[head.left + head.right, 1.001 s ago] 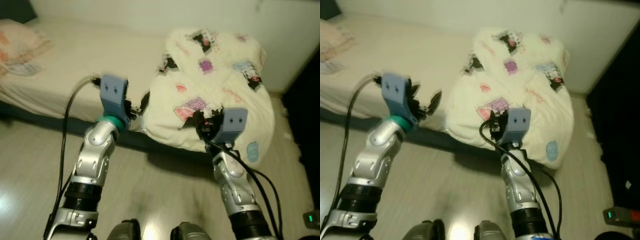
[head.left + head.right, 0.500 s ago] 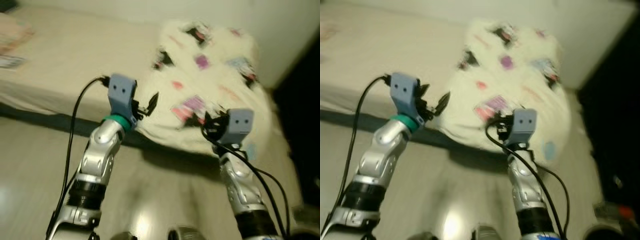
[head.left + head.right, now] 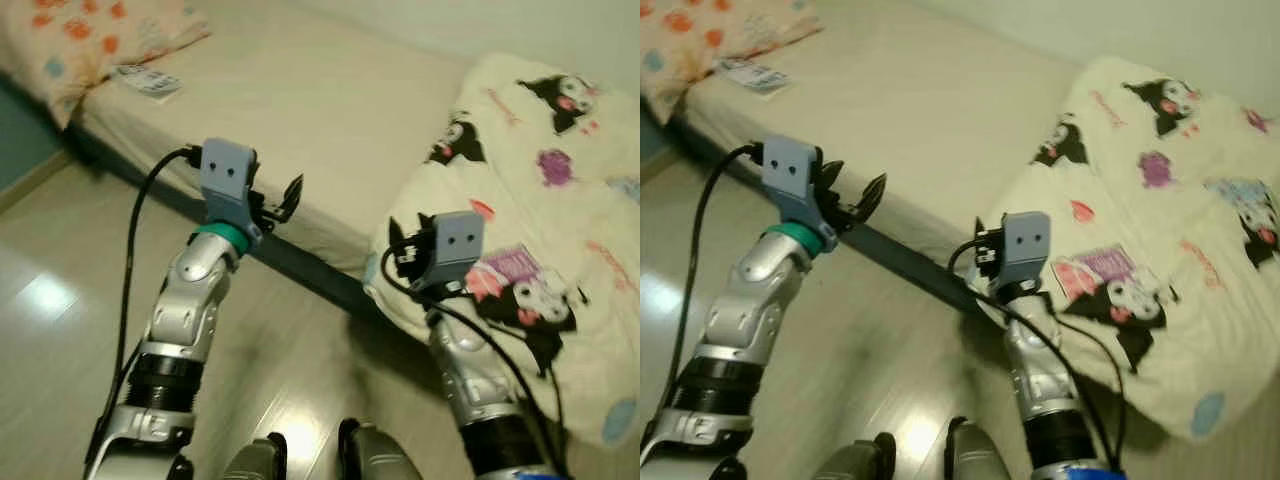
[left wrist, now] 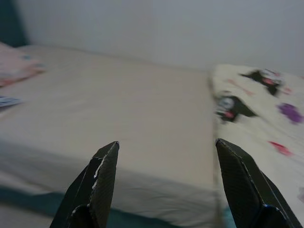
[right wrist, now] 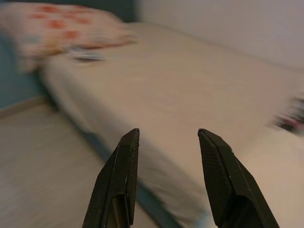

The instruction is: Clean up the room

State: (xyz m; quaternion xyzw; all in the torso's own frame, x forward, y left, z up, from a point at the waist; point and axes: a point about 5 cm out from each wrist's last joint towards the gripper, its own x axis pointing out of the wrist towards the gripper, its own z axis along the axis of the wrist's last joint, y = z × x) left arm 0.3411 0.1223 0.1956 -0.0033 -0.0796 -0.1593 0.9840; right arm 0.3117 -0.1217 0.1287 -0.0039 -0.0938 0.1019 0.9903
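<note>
A cream comforter [image 3: 540,200] printed with cartoon figures lies heaped on the right part of the bed, and its edge hangs over the side toward the floor. The beige mattress [image 3: 330,110] stretches left to a flowered pillow [image 3: 90,30]. A small printed packet [image 3: 148,82] lies beside the pillow. My left gripper [image 3: 280,195] is raised in front of the bed's edge, open and empty. My right gripper [image 5: 168,131] is held up just before the hanging comforter edge, open with nothing between its fingers.
The bed's dark base [image 3: 300,270] runs diagonally in front of me. Pale wooden floor [image 3: 60,290] lies to my left and beneath my feet [image 3: 310,460]. A light wall [image 4: 190,28] stands behind the bed.
The camera has swung left, so the pillow end of the bed has come into view and the comforter sits further right. Both arms keep their raised pose, grippers still open.
</note>
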